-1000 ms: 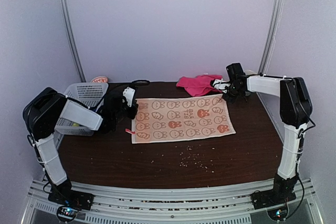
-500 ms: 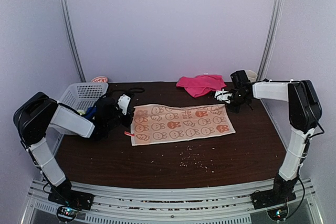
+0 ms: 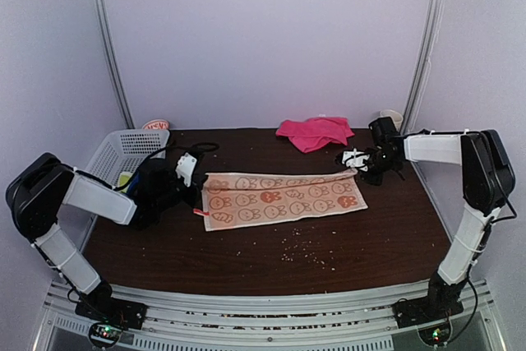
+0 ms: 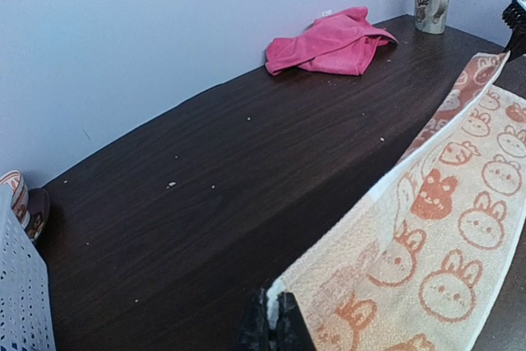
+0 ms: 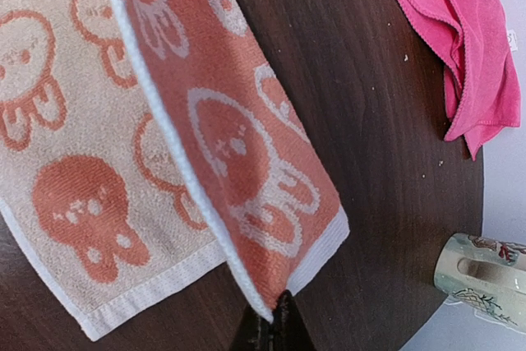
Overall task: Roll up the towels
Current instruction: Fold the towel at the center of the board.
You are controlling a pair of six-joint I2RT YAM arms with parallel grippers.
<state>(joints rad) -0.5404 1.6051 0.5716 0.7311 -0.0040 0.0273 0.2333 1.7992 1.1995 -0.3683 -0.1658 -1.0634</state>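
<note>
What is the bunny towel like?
The bunny towel is soft-looking cloth, orange and cream, with cartoon rabbit faces and a pale border. Most of it lies flat on the dark table. Its far edge is raised, pinched at one corner by the left gripper and at the other by the right gripper.

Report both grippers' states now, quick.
Left gripper: shut on the orange towel, at its far left corner.
Right gripper: shut on the same towel's far right corner.

Picture edges crop the mug (image 5: 483, 279) and the basket (image 4: 18, 289).
</note>
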